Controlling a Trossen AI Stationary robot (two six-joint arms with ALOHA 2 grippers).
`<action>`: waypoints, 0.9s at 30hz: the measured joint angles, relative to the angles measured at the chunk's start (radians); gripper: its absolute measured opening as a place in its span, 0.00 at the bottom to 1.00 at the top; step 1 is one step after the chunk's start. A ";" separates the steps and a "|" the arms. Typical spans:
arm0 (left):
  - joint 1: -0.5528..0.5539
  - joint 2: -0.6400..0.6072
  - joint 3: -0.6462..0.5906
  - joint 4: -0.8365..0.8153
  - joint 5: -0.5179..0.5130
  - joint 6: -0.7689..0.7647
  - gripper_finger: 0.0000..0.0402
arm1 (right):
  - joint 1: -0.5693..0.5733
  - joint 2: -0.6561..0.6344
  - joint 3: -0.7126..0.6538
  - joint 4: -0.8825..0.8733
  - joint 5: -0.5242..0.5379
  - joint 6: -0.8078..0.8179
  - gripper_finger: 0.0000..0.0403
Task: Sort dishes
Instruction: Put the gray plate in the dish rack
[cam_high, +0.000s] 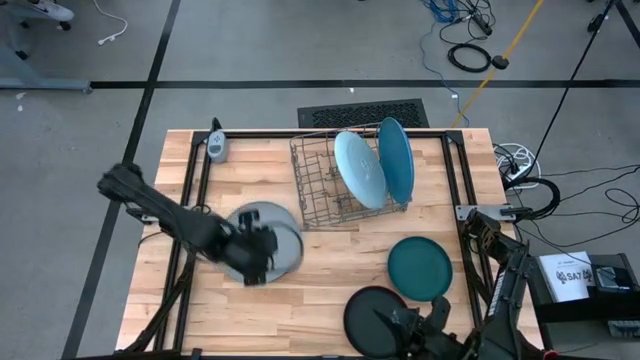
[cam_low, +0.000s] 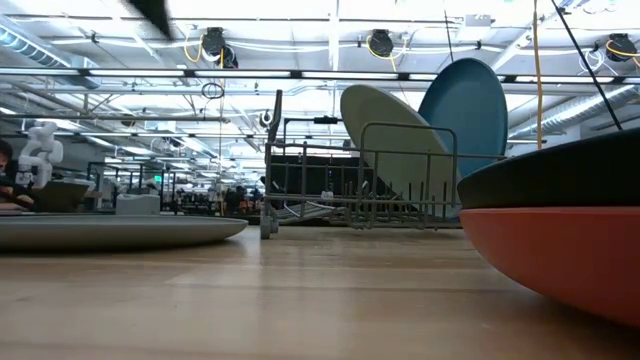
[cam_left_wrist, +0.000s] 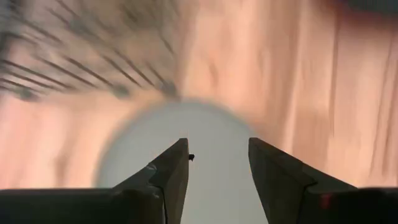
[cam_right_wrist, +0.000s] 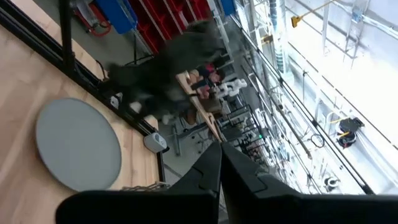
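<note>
Grey wire forms the dish rack (cam_high: 335, 185) at the table's (cam_high: 300, 300) middle in the high view, with a pale blue plate (cam_high: 360, 168) and a mid-blue plate (cam_high: 396, 158) standing on edge in it. To the rack's left, on the wood, lies a grey plate (cam_high: 262, 232); the left gripper (cam_high: 258, 262) is over that plate's middle. Nearer than the rack, a dark teal plate (cam_high: 420, 267) lies flat, and a black plate (cam_high: 375, 318) lies nearer still, where the right gripper (cam_high: 425, 325) waits.

In the low view the rack (cam_low: 350, 185) holds both plates upright; the grey plate (cam_low: 110, 232) lies flat to its left, and a black plate sits on an orange plate (cam_low: 570, 250) to its right.

The left wrist view shows the fingers (cam_left_wrist: 168, 177) parted, nothing between them, over the grey plate (cam_left_wrist: 211, 149).

The right wrist view shows that gripper's fingers (cam_right_wrist: 211, 171) pressed together, empty, with the grey plate (cam_right_wrist: 78, 144) far off.
</note>
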 joint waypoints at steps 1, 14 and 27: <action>-0.012 0.040 -0.012 -0.002 0.032 0.000 0.41 | -0.007 0.000 0.000 0.000 -0.001 0.000 0.00; -0.069 0.423 -0.046 0.081 0.181 0.032 0.54 | -0.014 0.000 0.000 -0.002 -0.061 0.001 0.00; -0.067 0.546 -0.040 0.109 0.205 0.030 0.55 | -0.008 0.000 0.000 -0.007 -0.060 0.001 0.00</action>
